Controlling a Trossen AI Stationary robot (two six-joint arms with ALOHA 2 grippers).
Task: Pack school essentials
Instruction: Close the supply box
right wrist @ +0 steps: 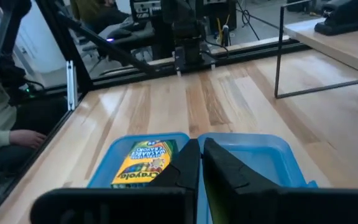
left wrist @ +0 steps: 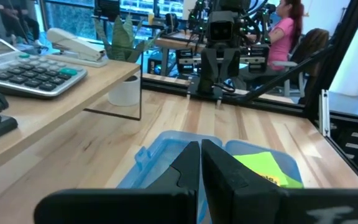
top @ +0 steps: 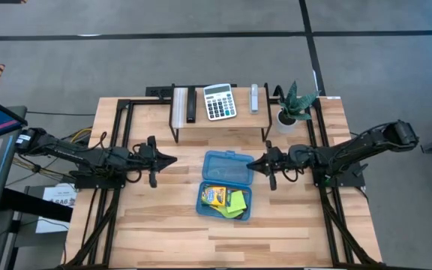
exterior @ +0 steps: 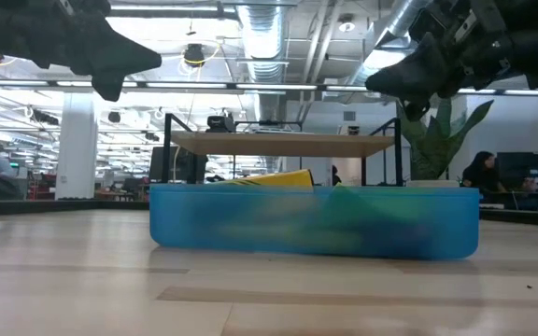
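Observation:
A blue plastic case (top: 227,184) lies open on the table's middle, its lid half (top: 228,166) toward the far edge and its base half (top: 224,201) toward the near edge. In the base lie the yellow-green crayon box (top: 214,196) (right wrist: 143,163) and the lime-green sticky-note pad (top: 238,202) (left wrist: 263,165). Pencils, scissors and the blue piece are not visible. My left gripper (top: 172,159) is shut and empty, left of the case, above the table. My right gripper (top: 250,164) is slightly open and empty, right of the case's lid half.
A raised wooden shelf (top: 220,120) at the far side carries a grey-white calculator (top: 219,101), a black stapler (top: 190,105) and a grey stapler (top: 254,97). A potted plant (top: 292,106) stands at the far right. People sit beyond the table (left wrist: 284,31).

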